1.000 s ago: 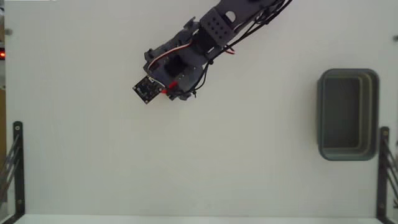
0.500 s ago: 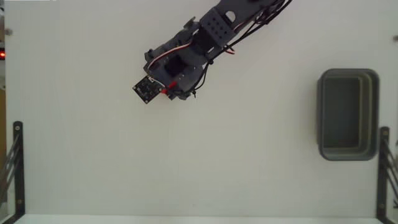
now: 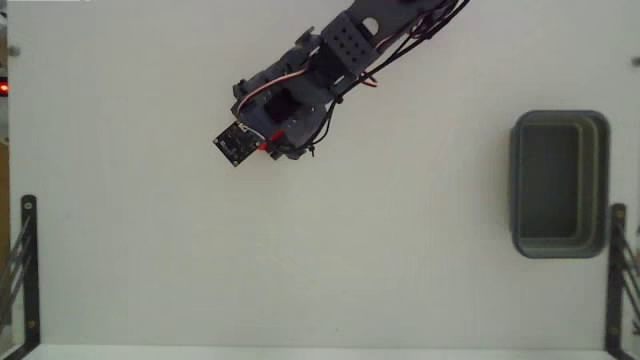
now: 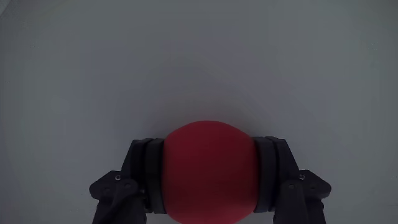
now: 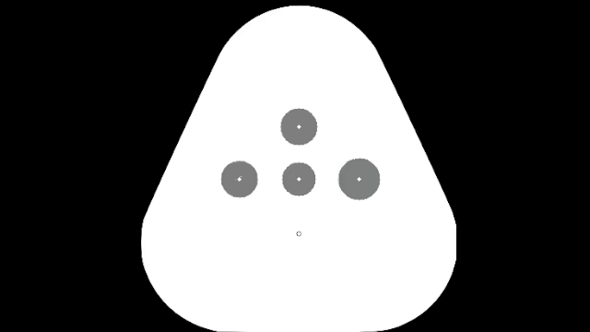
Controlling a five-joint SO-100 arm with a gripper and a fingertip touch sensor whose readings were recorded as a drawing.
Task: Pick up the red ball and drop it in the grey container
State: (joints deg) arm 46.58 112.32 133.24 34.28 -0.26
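- Table [image 3: 300, 270] is plain white; in the fixed view most of it is bare surface, biggest open stretch across the middle and lower half.
- Black bracket frames stand at the lower left [image 3: 22, 260] and lower right [image 3: 618, 270] edges of the fixed view.
- The grey container [image 3: 606, 180] sits near the right edge, long side running up-down in the fixed view, its lower right corner just beside the right bracket. Inside looks hollow.
- Wide clear run of table between arm and container.
- Arm [image 3: 345, 45] comes in from the top edge, right of centre, and reaches diagonally down-left; cables run along it.
- Gripper [image 3: 275, 150] sits upper left of centre, well apart from the container. The arm body hides the fingers from above.
- Wrist view: gripper [image 4: 209, 180] clamped on the red ball [image 4: 209, 168], one dark finger [image 4: 146, 174] pressed against each side.
- Ball fills the gap between the jaws, bottom centre of the wrist view; only pale table above it.
- Can't tell whether the ball touches the table or is lifted.
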